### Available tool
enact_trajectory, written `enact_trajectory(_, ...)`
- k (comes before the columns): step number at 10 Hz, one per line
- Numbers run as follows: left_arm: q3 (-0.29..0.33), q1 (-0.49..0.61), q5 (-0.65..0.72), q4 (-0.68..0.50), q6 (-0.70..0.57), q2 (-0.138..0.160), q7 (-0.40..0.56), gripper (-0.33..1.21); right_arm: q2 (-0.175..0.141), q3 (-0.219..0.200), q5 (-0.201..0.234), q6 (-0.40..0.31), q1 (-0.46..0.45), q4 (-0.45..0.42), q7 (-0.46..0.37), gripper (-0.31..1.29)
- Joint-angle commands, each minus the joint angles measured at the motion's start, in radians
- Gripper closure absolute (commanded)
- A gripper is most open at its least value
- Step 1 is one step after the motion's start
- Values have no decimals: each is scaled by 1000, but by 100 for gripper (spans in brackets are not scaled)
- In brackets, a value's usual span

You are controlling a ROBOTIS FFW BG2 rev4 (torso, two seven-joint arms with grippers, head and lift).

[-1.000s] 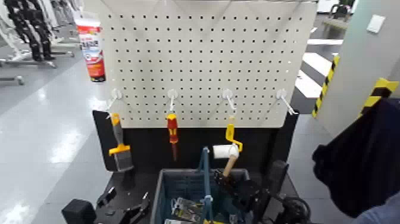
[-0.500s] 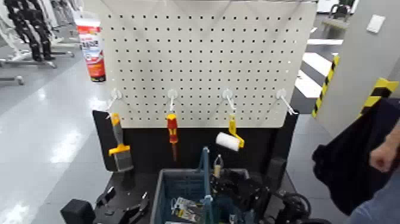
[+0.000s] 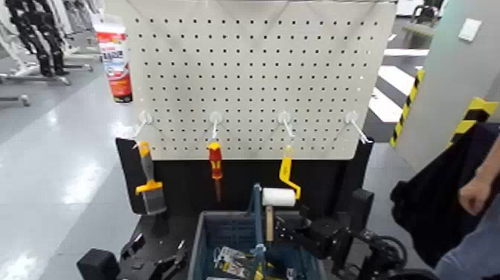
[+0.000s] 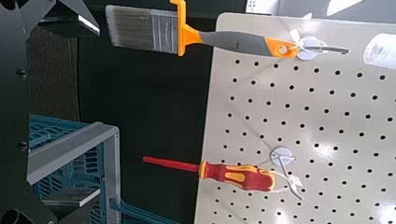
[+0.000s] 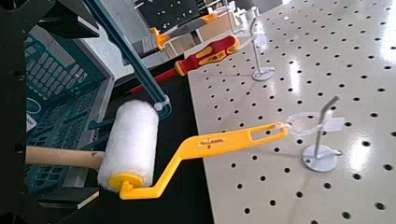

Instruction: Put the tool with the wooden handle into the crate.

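A dark, flat tabletop (image 3: 165, 228) directly carries the blue-grey slotted crate (image 3: 236, 214), which stands upright.

So the paint roller (image 5: 194, 152) hangs by its yellow handle off a pegboard (image 5: 280, 103) hook, fluffy white sleeve out past the board's edge. Wooden handle (image 5: 63, 158) sticks out beside the sleeve, and a red-and-yellow screwdriver (image 5: 207, 56) hangs from another hook.

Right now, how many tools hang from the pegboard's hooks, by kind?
Grey-bristled paintbrush with grey-and-orange handle: 1
Red-and-yellow-handled screwdriver with red shaft: 1
White paint roller with bent yellow handle: 1
Total: 3
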Motion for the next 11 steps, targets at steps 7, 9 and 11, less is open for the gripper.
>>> enact_trajectory(7, -10, -5, 0, 3, -1, 8, 1, 10, 62, -113, 185, -220, 290, -298, -236, 10)
enact_trajectory(9, -8, -2, 0, 1, -6, 8, 3, 10, 96, -125, 229, -320, 343, -294, -315, 10)
enact_trajectory(11, -8, -1, 0, -2, -7, 9, 3, 10, 100, -119, 261, -357, 368, -283, -359, 10)
